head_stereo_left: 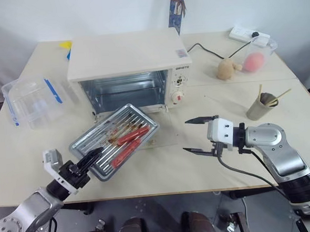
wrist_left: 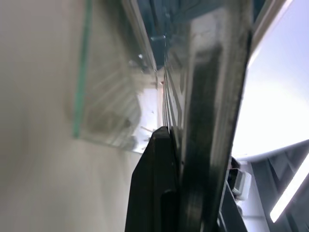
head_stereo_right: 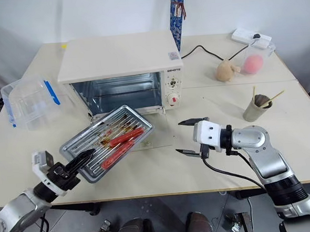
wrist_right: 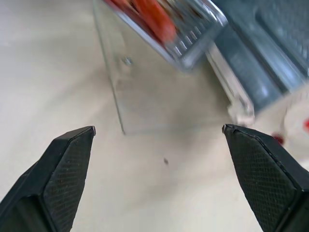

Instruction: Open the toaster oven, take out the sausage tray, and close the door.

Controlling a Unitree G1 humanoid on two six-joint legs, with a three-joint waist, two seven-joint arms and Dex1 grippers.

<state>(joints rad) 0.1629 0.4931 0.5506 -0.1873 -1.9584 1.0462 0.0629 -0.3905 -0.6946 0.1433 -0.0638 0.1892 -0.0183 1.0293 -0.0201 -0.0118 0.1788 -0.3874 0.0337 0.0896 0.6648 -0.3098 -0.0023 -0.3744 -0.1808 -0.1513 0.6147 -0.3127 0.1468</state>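
My left gripper (head_stereo_left: 92,155) is pinched tight on the near corner of the sausage tray (head_stereo_left: 116,139). The tray is out of the toaster oven (head_stereo_left: 128,70), in front of its open mouth, over the clear glass door (head_stereo_right: 146,140) that lies flat on the table (head_stereo_left: 163,168). The tray is shiny silver metal with ridges and brown grease marks. A few long red sausages (head_stereo_left: 126,143) lie across it. It sits turned at a slant. The oven is cream-white, with a red-marked white knob (head_stereo_left: 178,98) on its front, and looks empty inside. My right gripper (head_stereo_left: 200,136) has its two black fingers spread wide. It hangs over the table, to the right of the tray, holding nothing.
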